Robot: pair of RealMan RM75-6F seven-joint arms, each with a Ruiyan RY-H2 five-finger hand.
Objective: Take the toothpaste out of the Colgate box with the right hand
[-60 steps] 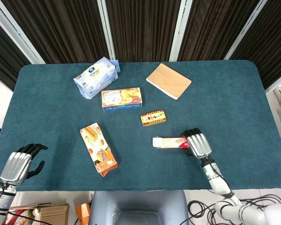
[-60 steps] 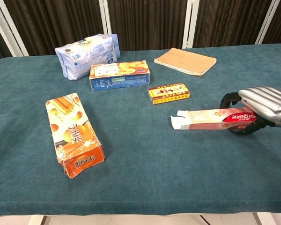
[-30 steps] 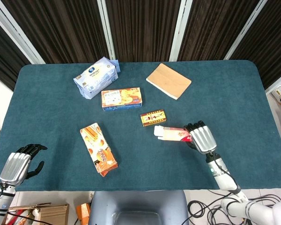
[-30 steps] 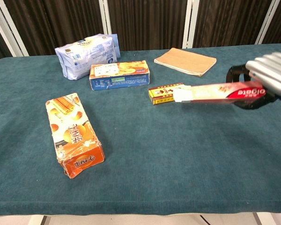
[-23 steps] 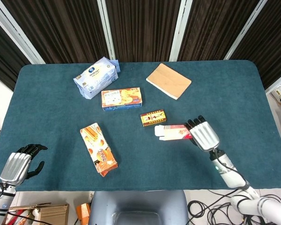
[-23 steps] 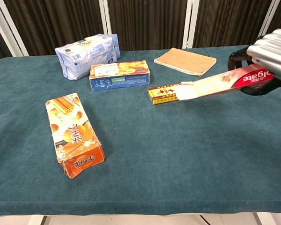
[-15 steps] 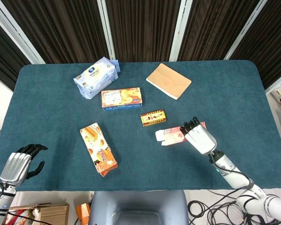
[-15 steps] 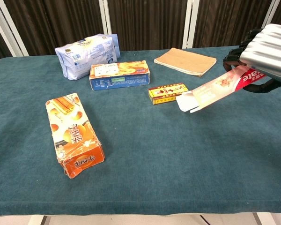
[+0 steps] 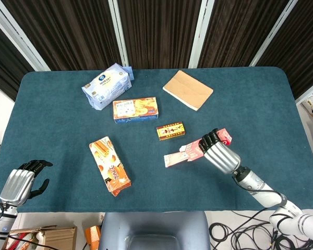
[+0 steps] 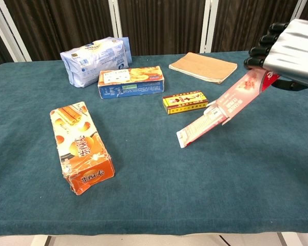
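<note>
My right hand (image 9: 219,155) (image 10: 293,48) grips the red end of the Colgate box (image 9: 203,146) (image 10: 242,96) and holds it above the table. The box tilts, open end down and to the left. A pink-and-white toothpaste tube (image 9: 172,159) (image 10: 196,129) sticks out of that open end, its tip low over the cloth below the small yellow-red box (image 9: 170,130) (image 10: 185,101). Whether the tip touches the table I cannot tell. My left hand (image 9: 19,184) hovers over the table's near left corner, fingers curled in, holding nothing.
On the blue-green table (image 9: 261,109) lie a long orange snack box (image 9: 109,165) (image 10: 81,147), an orange-and-blue biscuit box (image 9: 135,109) (image 10: 130,81), a blue-white pack (image 9: 106,86) (image 10: 92,59) and a brown notebook (image 9: 188,89) (image 10: 203,66).
My right hand lifted the Colgate box off the table and tipped its open end downward. The toothpaste tube has slid partly out. The left hand has not moved.
</note>
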